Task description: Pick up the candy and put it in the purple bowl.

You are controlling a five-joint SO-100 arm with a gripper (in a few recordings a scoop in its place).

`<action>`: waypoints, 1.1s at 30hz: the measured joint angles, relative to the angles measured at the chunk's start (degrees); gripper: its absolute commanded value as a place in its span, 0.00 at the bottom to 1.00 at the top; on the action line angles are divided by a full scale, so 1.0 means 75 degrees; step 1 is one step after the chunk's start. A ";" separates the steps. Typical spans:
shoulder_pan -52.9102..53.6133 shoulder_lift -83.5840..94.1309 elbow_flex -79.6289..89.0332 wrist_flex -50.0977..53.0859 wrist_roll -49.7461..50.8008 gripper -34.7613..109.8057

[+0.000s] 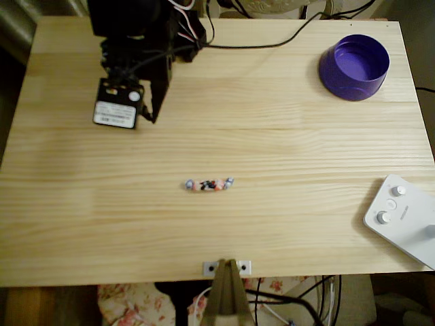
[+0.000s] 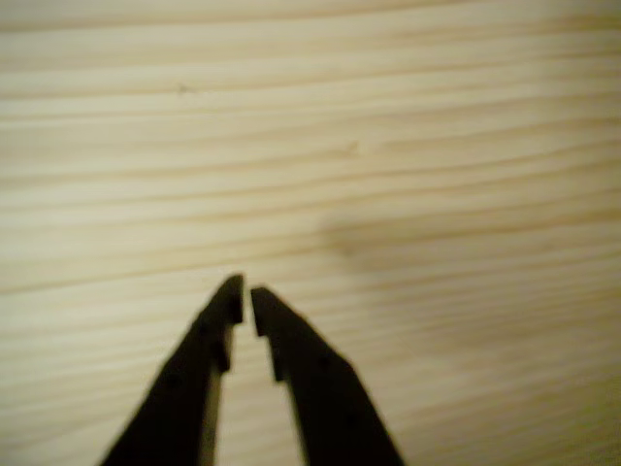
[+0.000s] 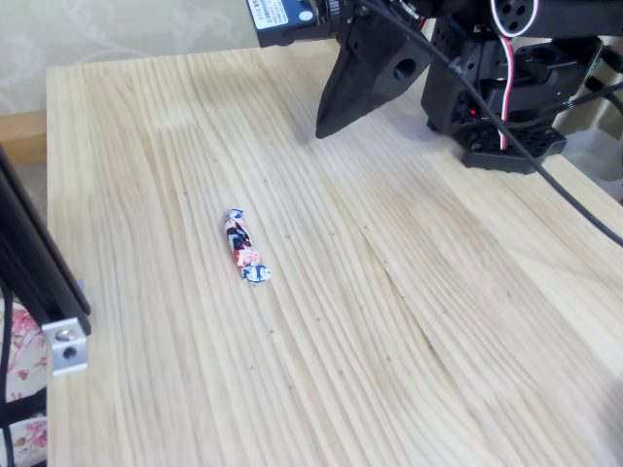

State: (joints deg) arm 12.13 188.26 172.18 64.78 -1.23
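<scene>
Well apart from the claw [image 1: 153, 117], down toward the near middle of the table [image 1: 285, 136] in the overhead view, lies the candy [image 1: 209, 184], stretched sideways with its twisted ends pointing left and right; the purple bowl [image 1: 354, 67] stands far off to the claw's right in that view, at the table's far corner, empty. Reaching is the step in hand, and to do it well the arm should carry the claw out over the sweet, part the jaws first, and turn the wrist so the fingers close across the narrow middle and not along its length (the wrapper ends look too flimsy to hold by). A low, square descent seems wise, since so small a thing could skid on the smooth wood if nudged by one finger alone. As for the pose, the arm sits folded back near its base, the claw [image 3: 319, 131] pointing down at bare wood; in the wrist view the two black fingertips [image 2: 231, 296] stand almost together with only a slit between them, holding nothing.
</scene>
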 measured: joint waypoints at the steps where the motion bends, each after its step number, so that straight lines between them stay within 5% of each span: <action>1: 0.0000 0.0000 0.0000 0.0000 0.0000 0.23; 33: -0.0117 0.0000 0.0000 0.0000 -0.0070 0.23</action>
State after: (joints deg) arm 11.25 188.26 172.18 64.78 -1.76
